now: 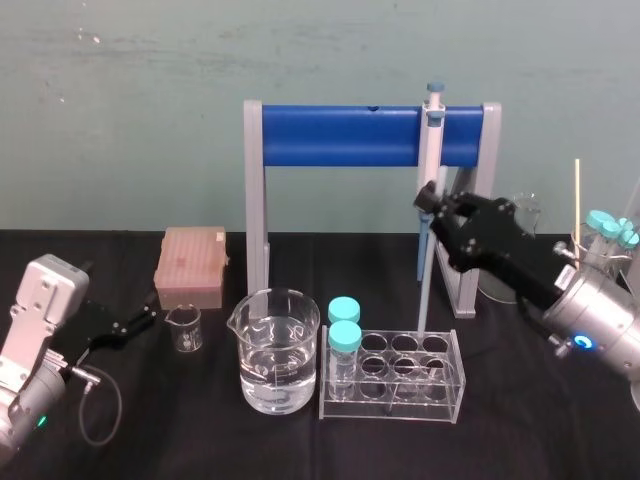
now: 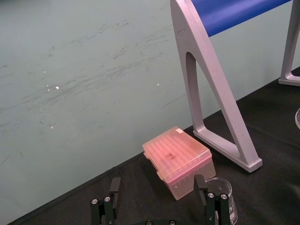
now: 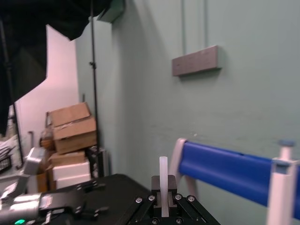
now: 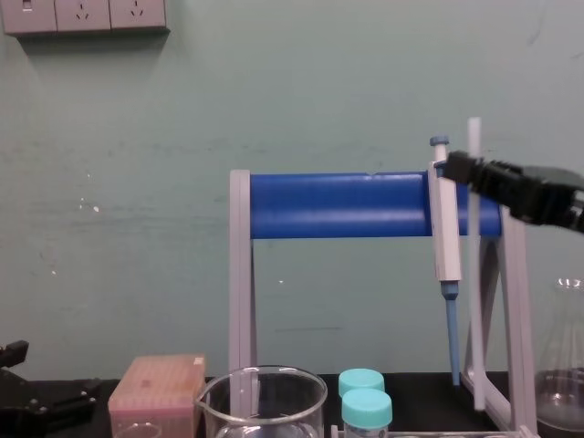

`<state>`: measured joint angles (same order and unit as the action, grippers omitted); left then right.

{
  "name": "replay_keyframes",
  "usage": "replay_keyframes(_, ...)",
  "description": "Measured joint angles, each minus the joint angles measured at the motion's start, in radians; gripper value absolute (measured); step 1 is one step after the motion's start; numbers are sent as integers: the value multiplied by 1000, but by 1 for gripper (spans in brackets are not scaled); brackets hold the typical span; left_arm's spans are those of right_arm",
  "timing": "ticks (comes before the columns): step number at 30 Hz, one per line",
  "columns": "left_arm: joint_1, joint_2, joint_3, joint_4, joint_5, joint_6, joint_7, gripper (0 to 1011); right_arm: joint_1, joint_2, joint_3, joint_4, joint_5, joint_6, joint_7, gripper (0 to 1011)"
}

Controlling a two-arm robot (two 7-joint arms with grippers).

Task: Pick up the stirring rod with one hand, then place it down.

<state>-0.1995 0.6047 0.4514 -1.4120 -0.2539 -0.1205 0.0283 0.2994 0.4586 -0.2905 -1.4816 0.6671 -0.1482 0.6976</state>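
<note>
One arm is working. My left end effector (image 1: 143,318) is parked at the near left over the black tabletop (image 1: 560,445), fingers apart. Right of centre, the right end effector (image 1: 432,207) is clamped on the stirring rod (image 4: 474,301), which stands upright just beside the hanging pipette (image 4: 444,237). The pickup looks done. Next I must clear the blue stand (image 4: 338,205) and lower the rod upright into the tube rack. A green wall stands behind.
</note>
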Motion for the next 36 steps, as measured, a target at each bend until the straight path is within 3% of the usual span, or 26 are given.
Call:
replay_keyframes(13,0,0,0,0,0,0,0,1000,31,10,-79,58,-11,2,15,71)
replay_keyframes(28,0,0,0,0,0,0,0,1000,71,-15,-128,155,-47,-41,14,71)
replay_keyframes(36,0,0,0,0,0,0,0,1000,81,-22,-151,195,-75,-38,14,71)
